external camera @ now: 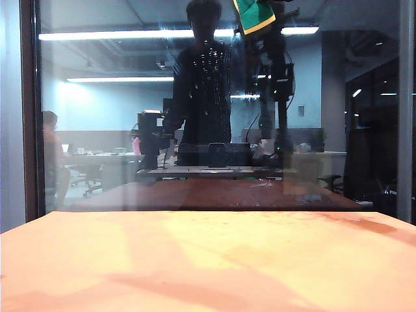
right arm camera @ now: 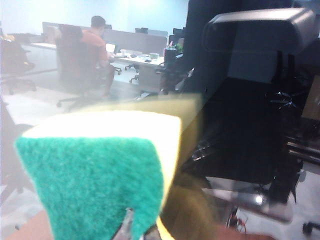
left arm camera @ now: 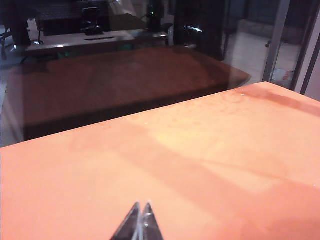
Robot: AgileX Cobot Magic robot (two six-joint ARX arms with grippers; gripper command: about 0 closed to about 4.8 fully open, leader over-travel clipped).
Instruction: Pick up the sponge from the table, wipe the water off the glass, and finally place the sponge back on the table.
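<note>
Right claw (right arm camera: 142, 231) gripping green-and-cream rectangular sponge (right arm camera: 100, 175), holding it high against large upright transparent glass pane (external camera: 117, 149) rising from far edge of orange-tan matte table (external camera: 195, 260). Whitish water droplets (external camera: 211, 62) speckling pane. Left claw (left arm camera: 141, 212) hanging closed, empty, low above table.

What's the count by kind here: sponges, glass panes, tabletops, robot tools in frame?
Sponge: 1, held in the right tool, up high against the glass
Glass: 1
Table: 1
Tools: 2, right one on the sponge, left tool shut, low over the table
Total: 5
</note>
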